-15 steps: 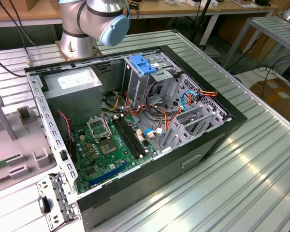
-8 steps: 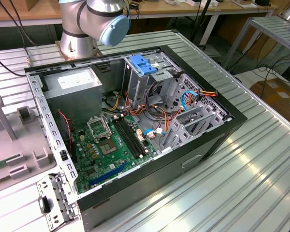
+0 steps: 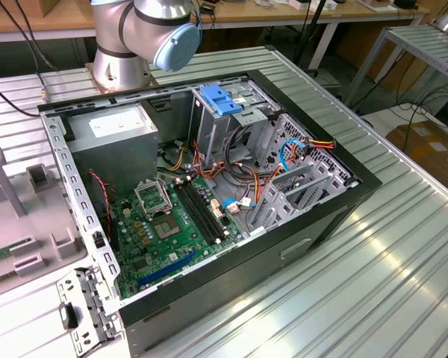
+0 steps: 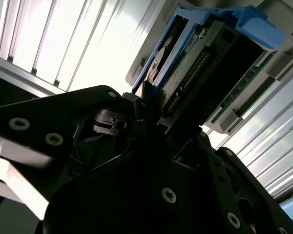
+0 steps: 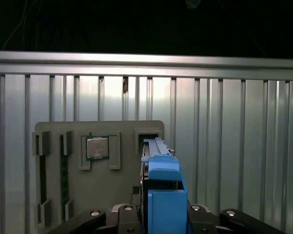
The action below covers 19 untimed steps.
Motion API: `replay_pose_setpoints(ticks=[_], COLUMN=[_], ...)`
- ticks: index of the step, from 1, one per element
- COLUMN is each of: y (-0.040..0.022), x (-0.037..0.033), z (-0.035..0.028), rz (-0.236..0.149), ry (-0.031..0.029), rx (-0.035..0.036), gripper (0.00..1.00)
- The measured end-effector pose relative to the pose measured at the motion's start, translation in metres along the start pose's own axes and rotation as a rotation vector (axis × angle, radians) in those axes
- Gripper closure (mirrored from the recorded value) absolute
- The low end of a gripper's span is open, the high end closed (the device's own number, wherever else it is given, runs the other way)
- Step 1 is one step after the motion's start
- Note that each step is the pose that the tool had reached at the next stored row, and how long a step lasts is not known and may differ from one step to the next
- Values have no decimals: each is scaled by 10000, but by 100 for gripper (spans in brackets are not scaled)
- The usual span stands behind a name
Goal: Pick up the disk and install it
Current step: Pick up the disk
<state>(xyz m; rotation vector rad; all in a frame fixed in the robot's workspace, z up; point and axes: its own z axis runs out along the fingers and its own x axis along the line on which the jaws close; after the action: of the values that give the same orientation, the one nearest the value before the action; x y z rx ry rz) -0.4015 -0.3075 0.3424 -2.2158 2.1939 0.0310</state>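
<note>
Exterior view: open case point(image 3: 231, 287) sits mid-frame on the ribbed table point(image 3: 373, 283), with the arm base point(image 3: 127, 45) at the top and a grey tray point(image 3: 15, 216) at the exterior view's left edge. First wrist view: we see the gripper point(image 5: 162, 214) clamped on the disk point(image 5: 161, 180), which stands on edge over the tray point(image 5: 112, 190), near a chip point(image 5: 96, 147) in its pocket. Second wrist view: the disk point(image 4: 200, 58) is pinched by the black fingers point(image 4: 139, 114), connector side facing us.

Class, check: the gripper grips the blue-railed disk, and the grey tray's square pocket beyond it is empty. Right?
Wrong: the first wrist view shows a silver chip in the grey tray's pocket. The gripper does grip the disk.
</note>
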Motion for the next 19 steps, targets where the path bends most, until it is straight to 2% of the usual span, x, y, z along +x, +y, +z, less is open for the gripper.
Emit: replay_pose_setpoints(ticks=[19], y=[0], x=[-7], z=[-214], rz=[1], ry=[0], rx=[-1], gripper=[64])
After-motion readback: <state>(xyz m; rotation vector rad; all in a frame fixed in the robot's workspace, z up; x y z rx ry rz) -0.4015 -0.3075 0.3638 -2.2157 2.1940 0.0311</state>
